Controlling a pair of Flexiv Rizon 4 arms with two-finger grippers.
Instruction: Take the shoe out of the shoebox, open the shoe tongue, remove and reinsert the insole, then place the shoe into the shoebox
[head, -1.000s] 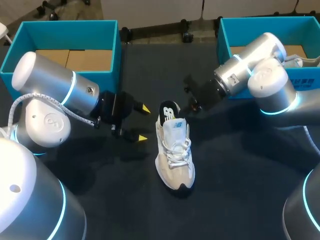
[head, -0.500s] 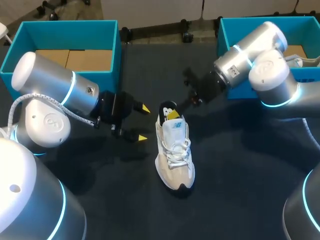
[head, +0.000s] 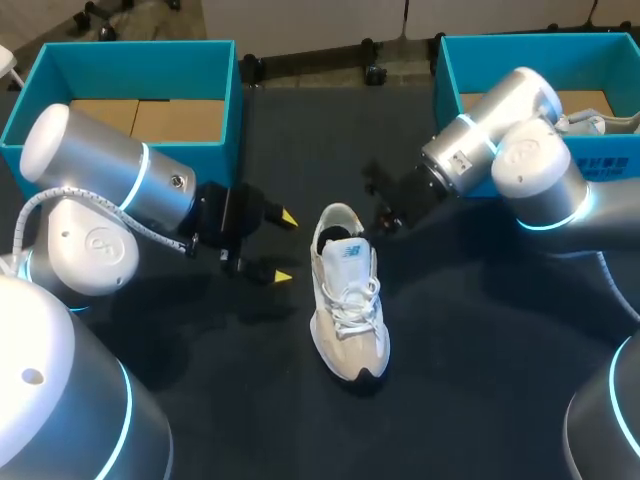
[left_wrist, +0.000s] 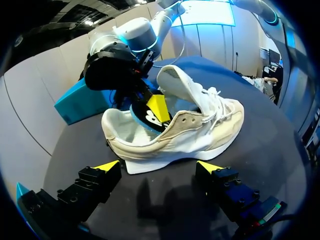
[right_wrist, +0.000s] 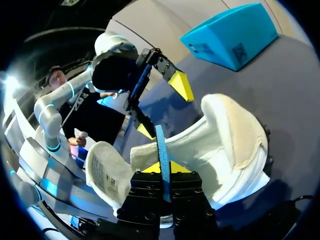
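Observation:
A white and beige shoe (head: 347, 305) stands on the dark table, toe toward me, its tongue (left_wrist: 180, 82) pulled up and open. The insole (left_wrist: 150, 119), black on top with a blue edge, sticks up at a slant from the heel opening. My right gripper (right_wrist: 162, 169) is shut on the insole (right_wrist: 162, 150), which shows edge-on between its fingers. In the head view the right gripper (head: 372, 226) sits at the heel's right side. My left gripper (head: 284, 247) is open just left of the shoe, apart from it; in its own view the left gripper (left_wrist: 159, 166) faces the shoe's (left_wrist: 200, 132) side.
A teal shoebox (head: 225, 95) with a cardboard floor stands at the back left. A second teal box (head: 450, 60) at the back right holds another light shoe (head: 590, 122), behind my right arm.
My right gripper has closed on the insole and its arm has shifted slightly. The insole's raised end now shows less above the heel. My left arm has stayed still.

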